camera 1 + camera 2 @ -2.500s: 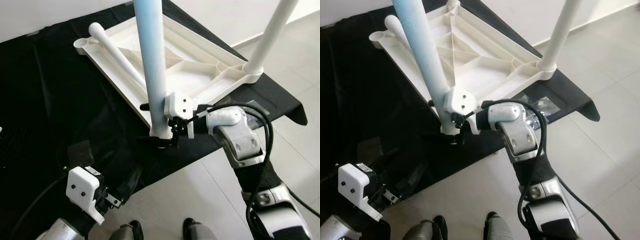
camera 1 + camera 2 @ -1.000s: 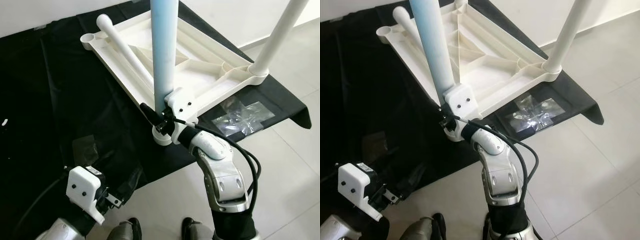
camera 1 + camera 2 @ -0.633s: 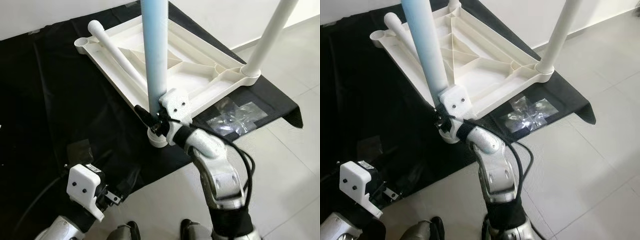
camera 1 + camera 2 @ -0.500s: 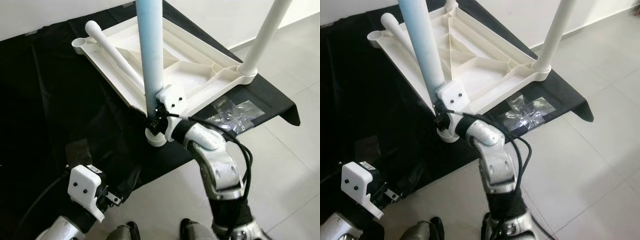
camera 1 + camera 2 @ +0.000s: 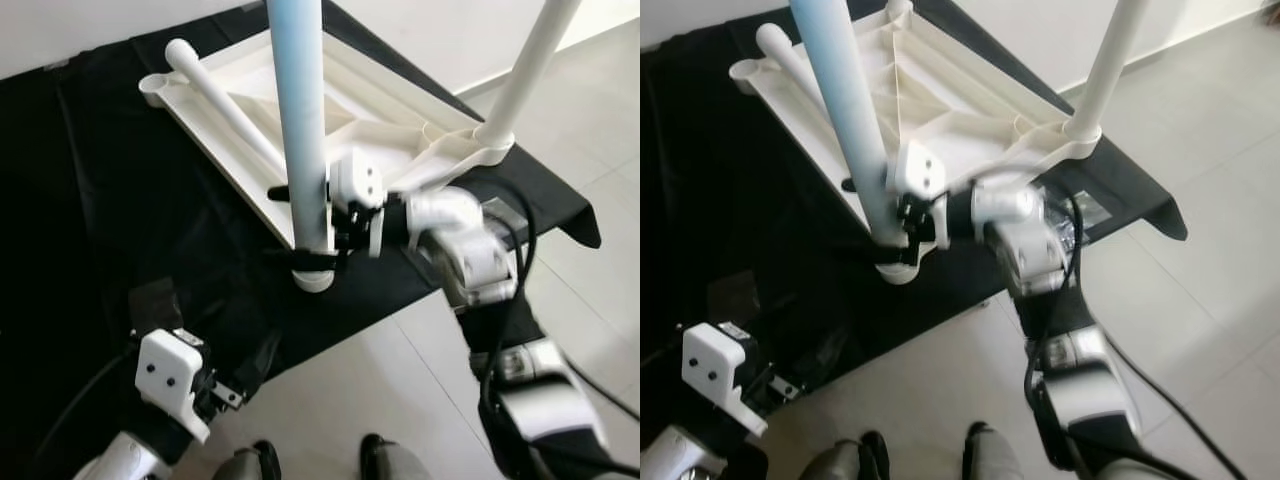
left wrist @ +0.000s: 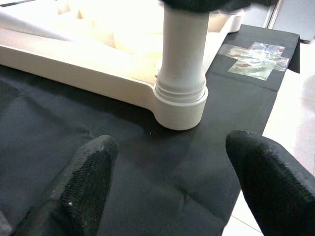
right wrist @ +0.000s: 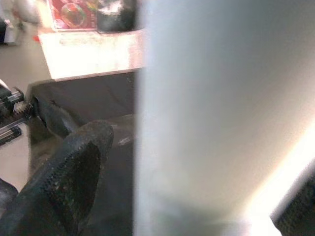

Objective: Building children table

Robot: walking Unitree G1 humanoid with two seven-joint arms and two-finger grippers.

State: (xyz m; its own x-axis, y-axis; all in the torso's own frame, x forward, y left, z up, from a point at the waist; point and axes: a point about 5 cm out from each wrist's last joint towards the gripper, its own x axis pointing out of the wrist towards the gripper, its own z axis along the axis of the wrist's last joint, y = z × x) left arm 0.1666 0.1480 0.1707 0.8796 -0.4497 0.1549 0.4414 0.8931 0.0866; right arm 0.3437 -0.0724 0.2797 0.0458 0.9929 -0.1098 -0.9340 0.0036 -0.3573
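Note:
A white children's table (image 5: 400,135) lies upside down on a black cloth (image 5: 120,210). One pale blue-white leg (image 5: 300,120) stands upright in the near corner socket (image 5: 313,278). My right gripper (image 5: 306,228) is open around this leg just above the socket, its fingers spread. A second leg (image 5: 522,70) stands in the right corner. A third leg (image 5: 225,100) lies loose inside the table's underside. My left gripper (image 6: 172,162) hangs low at the left, open, facing the socket (image 6: 179,101) from a short distance.
A clear plastic bag (image 6: 253,59) lies on the cloth right of the table. The cloth's edge (image 5: 400,300) gives way to pale floor tiles (image 5: 420,400) in front and to the right. My feet (image 5: 375,455) stand on the tiles near the cloth.
My right arm has swung out to the right and its wrist has turned around the leg, with the gripper open around it just above the socket. The left arm stays still.

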